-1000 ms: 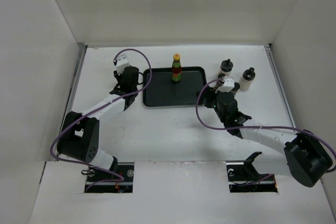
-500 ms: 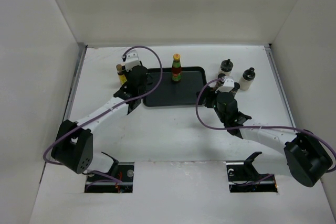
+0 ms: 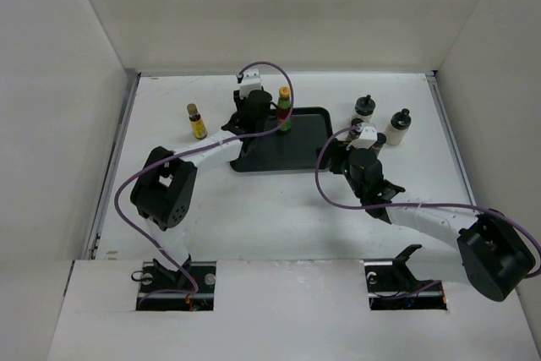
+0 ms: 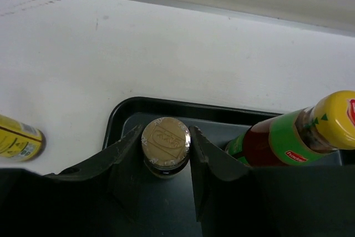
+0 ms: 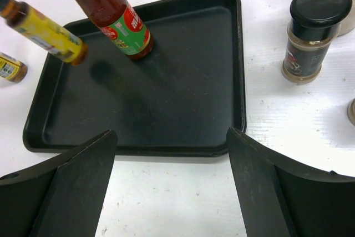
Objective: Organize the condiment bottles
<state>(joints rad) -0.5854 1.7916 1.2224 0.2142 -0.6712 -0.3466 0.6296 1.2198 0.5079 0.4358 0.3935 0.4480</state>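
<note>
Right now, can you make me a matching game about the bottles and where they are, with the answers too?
1. red-sauce bottle
2. brown-capped bottle
3. black-capped jar
4. right end effector

A. on the table, right of the tray
B. open, holding nothing
C. standing in the tray
D. gripped by the left end effector

Pairs: 1-C, 2-D, 3-A, 4-B

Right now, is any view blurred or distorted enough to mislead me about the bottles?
Left wrist view: the gold-capped bottle in the left tool is sharp, the yellow-labelled bottle at the left edge soft. Right wrist view: wide-angle distortion tilts the tall red-sauce bottle on the black rectangular tray. Top view: even light, no glare.
</note>
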